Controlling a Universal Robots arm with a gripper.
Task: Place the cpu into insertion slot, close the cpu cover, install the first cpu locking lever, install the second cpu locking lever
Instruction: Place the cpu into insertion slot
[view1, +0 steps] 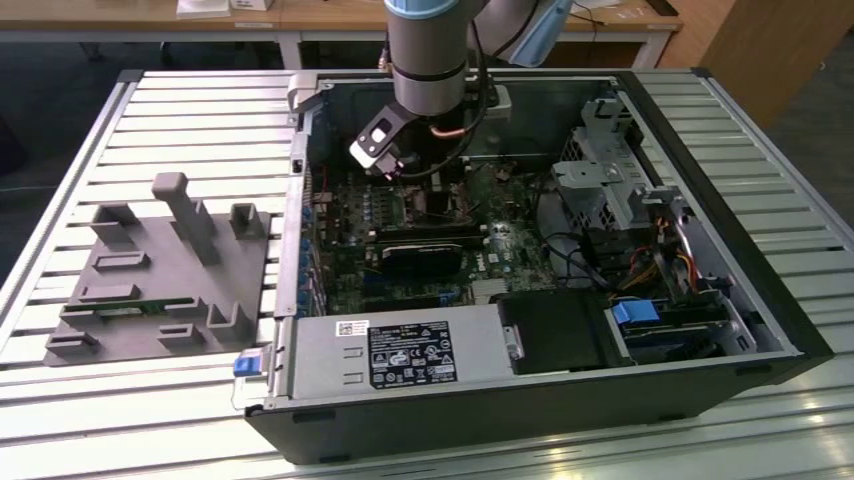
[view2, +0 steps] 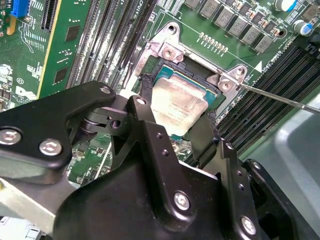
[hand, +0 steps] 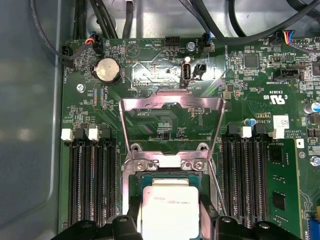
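The cpu (hand: 170, 200), a silver-topped square chip on a green base, lies in the black-framed insertion slot (view2: 196, 80) on the motherboard. My gripper (view2: 177, 107) reaches down over it. One black finger (view2: 144, 102) presses one edge of the cpu (view2: 175, 97) and the other finger (view2: 209, 131) presses the opposite edge. The cpu cover (hand: 172, 102), a silvery frame with a window cut-out, stands swung open beyond the socket's hinge. A thin wire locking lever (view2: 280, 98) sticks out raised beside the socket. In the exterior view the arm (view1: 427, 70) reaches down into the open computer case.
Long black memory slots (hand: 92, 185) flank the socket on both sides, and a green memory module (view2: 60, 55) stands close by. The case holds a power supply (view1: 387, 350), a drive cage (view1: 627, 190) and cables. A grey fixture (view1: 160, 270) sits on the exterior view's left.
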